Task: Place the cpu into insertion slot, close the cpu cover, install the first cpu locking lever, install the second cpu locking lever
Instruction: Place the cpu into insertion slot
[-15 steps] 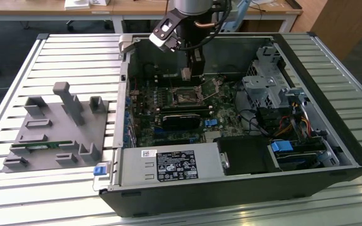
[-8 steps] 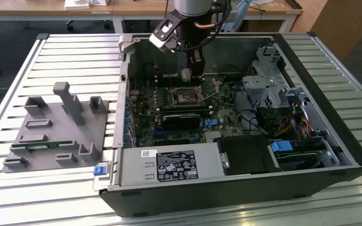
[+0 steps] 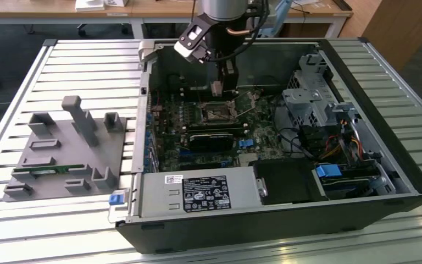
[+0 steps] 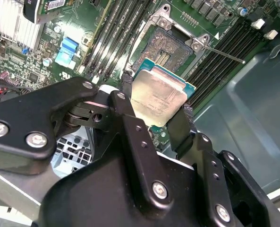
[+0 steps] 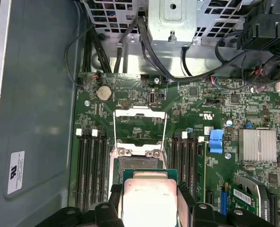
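The black two-fingered gripper (image 4: 157, 98) is closed to chip width, clamping opposite edges of the flat, square, silver-topped cpu (image 4: 154, 92). The chip hangs metal side up, with no long axis, just over the black square insertion slot (image 4: 159, 51) mid-board on the green circuit board (image 5: 196, 104). The silvery frame cpu cover (image 5: 140, 110) stands open.

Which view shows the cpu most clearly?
The second wrist view: the cpu shows nearly its whole metal top, held in the tool. The first wrist view cuts it off at the edge; in the exterior view it is too small to tell.
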### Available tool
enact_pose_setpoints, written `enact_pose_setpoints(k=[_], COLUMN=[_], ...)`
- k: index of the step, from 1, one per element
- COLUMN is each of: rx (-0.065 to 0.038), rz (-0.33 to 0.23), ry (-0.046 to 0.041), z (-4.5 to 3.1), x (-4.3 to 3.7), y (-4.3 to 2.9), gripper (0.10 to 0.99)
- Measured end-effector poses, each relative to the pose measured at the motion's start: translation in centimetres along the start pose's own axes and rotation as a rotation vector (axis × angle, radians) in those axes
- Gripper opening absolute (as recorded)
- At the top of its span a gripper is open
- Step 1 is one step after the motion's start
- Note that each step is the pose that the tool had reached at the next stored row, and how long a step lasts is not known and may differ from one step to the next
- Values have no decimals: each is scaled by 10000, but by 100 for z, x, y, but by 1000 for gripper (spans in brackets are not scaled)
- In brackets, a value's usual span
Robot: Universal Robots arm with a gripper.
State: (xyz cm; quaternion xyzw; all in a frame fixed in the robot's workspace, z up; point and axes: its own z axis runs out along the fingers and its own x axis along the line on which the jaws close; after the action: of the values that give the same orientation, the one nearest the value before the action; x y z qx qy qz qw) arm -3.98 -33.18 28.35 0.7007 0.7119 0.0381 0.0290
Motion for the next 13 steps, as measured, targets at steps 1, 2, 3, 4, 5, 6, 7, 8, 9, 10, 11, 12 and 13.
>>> enact_pose_setpoints(k=[1,2,3,4,5,6,7,8,9,10,11,12,13], rx=[-1,-1,-1,-1,-1,-1,-1,-2,-1,-1,-1,-2,-2], rz=[0,1,1,1,1,1,1,1,1,1,0,1,1], ry=[2,1,1,2,2,2,2,3,2,2,2,3,4], z=[3,5,7,10,13,16,19,24,28,32,37,42,47], x=[0,0,0,0,0,0,0,0,0,0,0,0,-1], y=[0,-1,-1,-1,-1,-2,-2,-2,-3,-3,-4,-4,-5], gripper=[541,541,541,541,541,541,541,541,541,541,541,541,541])
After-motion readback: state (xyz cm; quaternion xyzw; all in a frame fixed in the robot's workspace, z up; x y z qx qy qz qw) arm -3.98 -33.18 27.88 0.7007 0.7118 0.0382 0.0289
